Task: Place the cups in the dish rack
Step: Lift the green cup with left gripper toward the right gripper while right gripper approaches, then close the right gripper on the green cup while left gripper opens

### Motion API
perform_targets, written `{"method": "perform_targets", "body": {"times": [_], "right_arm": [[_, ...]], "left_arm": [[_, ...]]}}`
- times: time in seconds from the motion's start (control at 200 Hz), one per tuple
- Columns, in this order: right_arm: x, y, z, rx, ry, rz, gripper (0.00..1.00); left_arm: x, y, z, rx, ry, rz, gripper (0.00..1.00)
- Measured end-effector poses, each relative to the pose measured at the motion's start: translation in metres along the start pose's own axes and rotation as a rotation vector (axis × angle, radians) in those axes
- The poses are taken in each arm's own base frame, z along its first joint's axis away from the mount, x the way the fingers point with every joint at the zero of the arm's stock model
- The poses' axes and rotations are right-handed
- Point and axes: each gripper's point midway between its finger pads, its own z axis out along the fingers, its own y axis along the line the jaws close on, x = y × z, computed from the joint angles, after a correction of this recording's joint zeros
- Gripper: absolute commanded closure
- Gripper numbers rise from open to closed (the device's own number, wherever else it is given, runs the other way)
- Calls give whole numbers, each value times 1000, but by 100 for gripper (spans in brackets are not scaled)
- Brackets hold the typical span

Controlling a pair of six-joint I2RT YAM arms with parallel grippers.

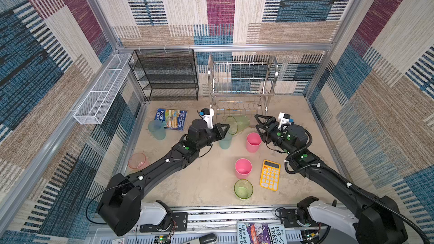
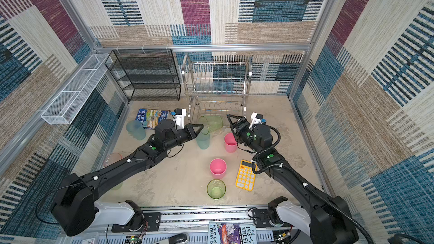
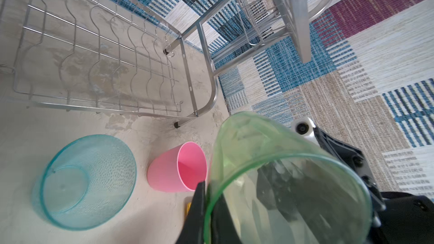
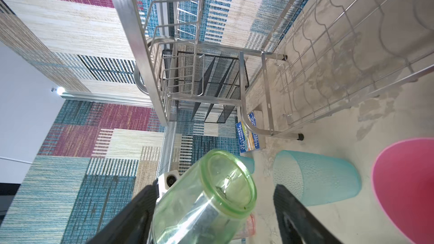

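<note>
While the left gripper is clamped on the rim of a green cup, the cup lies on its side in mid-air, just in front of the lower tier of the dish rack. The right gripper stands with jaws apart just short of the cup's base. A teal cup and a pink cup stand upright nearby.
</note>
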Motion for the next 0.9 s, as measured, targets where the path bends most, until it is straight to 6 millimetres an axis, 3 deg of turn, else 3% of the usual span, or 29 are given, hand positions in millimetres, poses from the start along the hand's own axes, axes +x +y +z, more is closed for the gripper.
{"method": "perform_targets", "body": {"times": [0.391, 0.901], "right_arm": [[4, -4, 17, 19, 20, 146, 18], [4, -6, 29, 22, 23, 184, 18]], "left_arm": [[4, -7, 19, 118, -9, -9, 98], [20, -20, 37, 200, 22, -9, 97]]}}
